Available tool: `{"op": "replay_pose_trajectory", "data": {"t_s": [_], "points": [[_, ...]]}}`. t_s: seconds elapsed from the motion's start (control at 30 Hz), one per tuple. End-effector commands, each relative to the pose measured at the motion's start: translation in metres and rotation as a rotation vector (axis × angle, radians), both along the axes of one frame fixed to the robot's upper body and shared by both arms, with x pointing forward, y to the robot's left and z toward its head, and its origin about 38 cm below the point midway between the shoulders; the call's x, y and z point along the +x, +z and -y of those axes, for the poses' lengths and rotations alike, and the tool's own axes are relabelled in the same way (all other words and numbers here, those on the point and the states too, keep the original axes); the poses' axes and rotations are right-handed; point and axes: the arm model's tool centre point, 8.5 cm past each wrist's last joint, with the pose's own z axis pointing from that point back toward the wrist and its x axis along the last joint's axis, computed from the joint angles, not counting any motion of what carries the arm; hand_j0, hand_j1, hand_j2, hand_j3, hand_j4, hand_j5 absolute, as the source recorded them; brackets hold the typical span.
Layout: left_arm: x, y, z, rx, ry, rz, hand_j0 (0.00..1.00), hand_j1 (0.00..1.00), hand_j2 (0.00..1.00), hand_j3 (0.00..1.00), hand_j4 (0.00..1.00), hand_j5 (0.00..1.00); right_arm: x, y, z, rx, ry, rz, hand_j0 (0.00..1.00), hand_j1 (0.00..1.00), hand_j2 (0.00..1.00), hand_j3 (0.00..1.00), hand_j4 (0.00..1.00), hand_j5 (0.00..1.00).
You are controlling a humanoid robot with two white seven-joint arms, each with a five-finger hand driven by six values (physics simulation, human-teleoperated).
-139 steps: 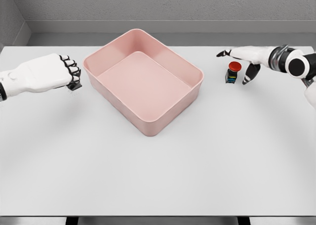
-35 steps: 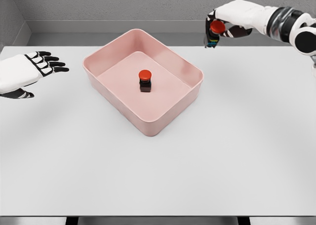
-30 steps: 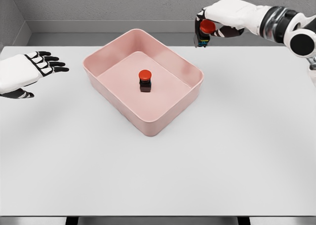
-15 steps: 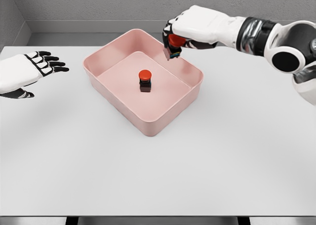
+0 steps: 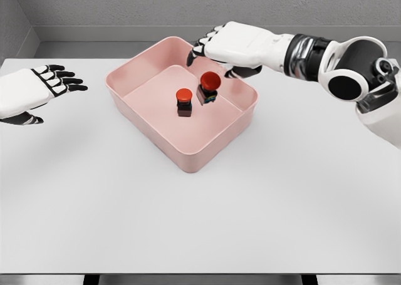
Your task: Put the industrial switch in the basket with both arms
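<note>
One red-capped switch sits inside the pink basket (image 5: 188, 156), upright near its middle; the second switch (image 5: 208, 88) is still in the air above the basket, tilted and dropping in. My right hand (image 5: 229, 44) hovers over the basket's far rim, fingers spread, holding nothing. My left hand (image 5: 28, 92) hangs over the desk (image 5: 200, 222), well apart from the basket, fingers open and empty.

Basket (image 5: 188, 156): on the desk (image 5: 200, 222), toward its far edge, left of middle.
First switch (image 5: 183, 102): in the basket, near its middle.
Second switch (image 5: 208, 87): just right of the first (tilted), under the right hand (image 5: 229, 44).
Left hand (image 5: 31, 91): at the desk's left edge, well apart from the basket.
</note>
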Motion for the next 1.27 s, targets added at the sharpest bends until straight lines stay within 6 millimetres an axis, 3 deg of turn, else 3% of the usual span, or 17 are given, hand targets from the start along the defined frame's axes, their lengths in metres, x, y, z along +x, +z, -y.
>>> {"op": "replay_pose_trajectory", "data": {"t_s": [0.0,0.2,0.3,0.37,0.43,0.5,0.7,0.97,1.23], "points": [[0.0,0.001,0.0,-0.005,0.001,0.0,1.0,1.0,1.0,1.0,1.0,1.0,0.0,0.0,0.0,0.001,0.0,0.0,1.0,1.0,1.0,1.0,1.0,1.0],[0.0,0.001,-0.001,-0.003,0.002,-0.001,1.0,1.0,1.0,1.0,1.0,1.0,-0.003,0.002,-0.001,0.001,0.004,0.007,1.0,1.0,1.0,1.0,1.0,1.0],[0.0,0.001,0.0,-0.006,0.0,0.001,1.0,1.0,1.0,1.0,1.0,1.0,0.0,0.011,0.012,0.001,-0.013,0.029,1.0,1.0,1.0,1.0,1.0,1.0],[0.0,0.001,0.0,-0.004,0.0,0.001,1.0,1.0,1.0,1.0,1.0,1.0,0.002,0.025,0.046,0.031,-0.056,0.067,1.0,1.0,1.0,1.0,1.0,1.0],[0.0,0.001,0.001,-0.007,-0.004,0.0,1.0,1.0,1.0,1.0,1.0,1.0,-0.002,0.028,0.091,0.056,-0.104,0.091,1.0,1.0,1.0,1.0,1.0,1.0],[-0.003,-0.007,0.001,-0.009,-0.003,-0.022,1.0,1.0,1.0,1.0,1.0,1.0,-0.009,0.022,0.123,0.048,-0.126,0.097,1.0,1.0,1.0,1.0,1.0,1.0],[-0.005,-0.008,0.001,-0.012,-0.005,-0.026,1.0,1.0,1.0,1.0,1.0,1.0,-0.039,-0.002,0.179,0.009,-0.084,0.067,1.0,1.0,1.0,1.0,1.0,1.0],[-0.005,-0.007,0.001,-0.012,-0.004,-0.024,1.0,1.0,1.0,1.0,1.0,1.0,-0.051,-0.031,0.182,-0.026,-0.037,0.009,1.0,1.0,1.0,1.0,1.0,1.0],[-0.005,-0.008,0.001,-0.011,-0.004,-0.025,1.0,1.0,1.0,1.0,1.0,1.0,-0.05,-0.032,0.183,-0.025,-0.041,0.006,1.0,1.0,1.0,1.0,1.0,1.0]]}}
